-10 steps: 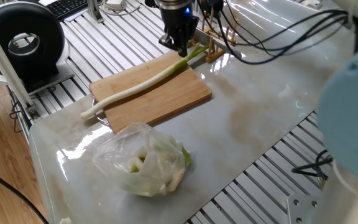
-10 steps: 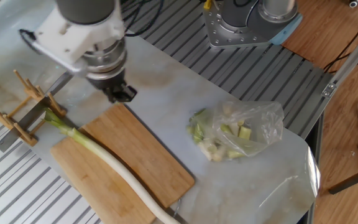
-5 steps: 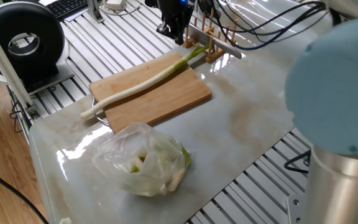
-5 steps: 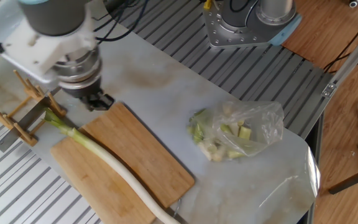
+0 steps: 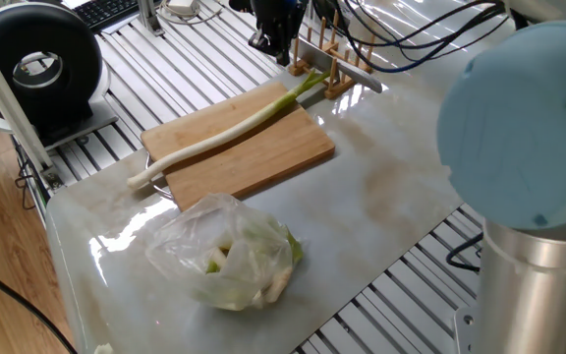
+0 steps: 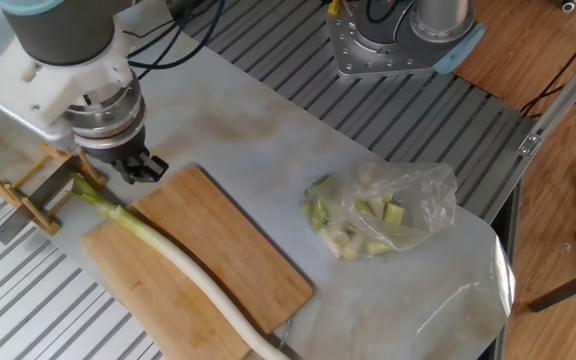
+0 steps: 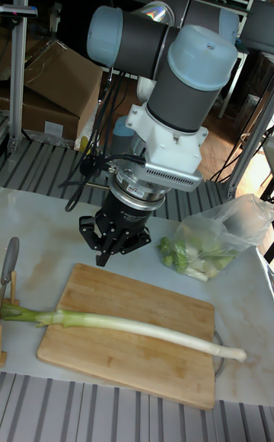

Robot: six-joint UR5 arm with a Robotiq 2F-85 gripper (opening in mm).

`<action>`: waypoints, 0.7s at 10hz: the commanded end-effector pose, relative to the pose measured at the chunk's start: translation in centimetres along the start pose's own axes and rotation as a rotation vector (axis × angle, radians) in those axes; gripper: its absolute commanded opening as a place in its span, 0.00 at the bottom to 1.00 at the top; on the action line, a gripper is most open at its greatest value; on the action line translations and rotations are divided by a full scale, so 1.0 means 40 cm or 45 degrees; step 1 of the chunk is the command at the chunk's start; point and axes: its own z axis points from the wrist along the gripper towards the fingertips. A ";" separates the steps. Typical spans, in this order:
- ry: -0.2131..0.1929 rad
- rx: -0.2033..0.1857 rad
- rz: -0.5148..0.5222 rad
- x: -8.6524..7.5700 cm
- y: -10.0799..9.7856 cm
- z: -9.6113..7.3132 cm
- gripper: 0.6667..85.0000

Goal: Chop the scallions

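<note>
While nothing is held, the hand [image 7: 116, 248] hangs with its fingers closed together, above the far corner of the wooden cutting board [image 7: 129, 335], near a wooden rack [image 6: 28, 190] holding a knife [image 7: 7, 258]. One whole scallion [image 7: 129, 325] lies lengthwise across the board, uncut, its green end overhanging toward the rack. A clear bag of cut vegetables [image 7: 209, 244] sits aside on the marble desk [image 5: 391, 187]. Judging by this, chopping has not begun; taking the knife likely comes next.

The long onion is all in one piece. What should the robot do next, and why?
Probably reach to the wooden rack and take what looks like a knife. The gripper hovers empty near the board corner, and the scallion lies whole across it.
</note>
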 end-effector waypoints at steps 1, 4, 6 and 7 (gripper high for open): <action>-0.001 -0.030 0.104 -0.003 0.012 -0.002 0.01; 0.081 0.014 0.044 0.006 -0.069 -0.014 0.11; 0.062 0.058 -0.038 -0.038 -0.169 -0.029 0.26; 0.034 0.073 -0.064 -0.062 -0.198 -0.019 0.32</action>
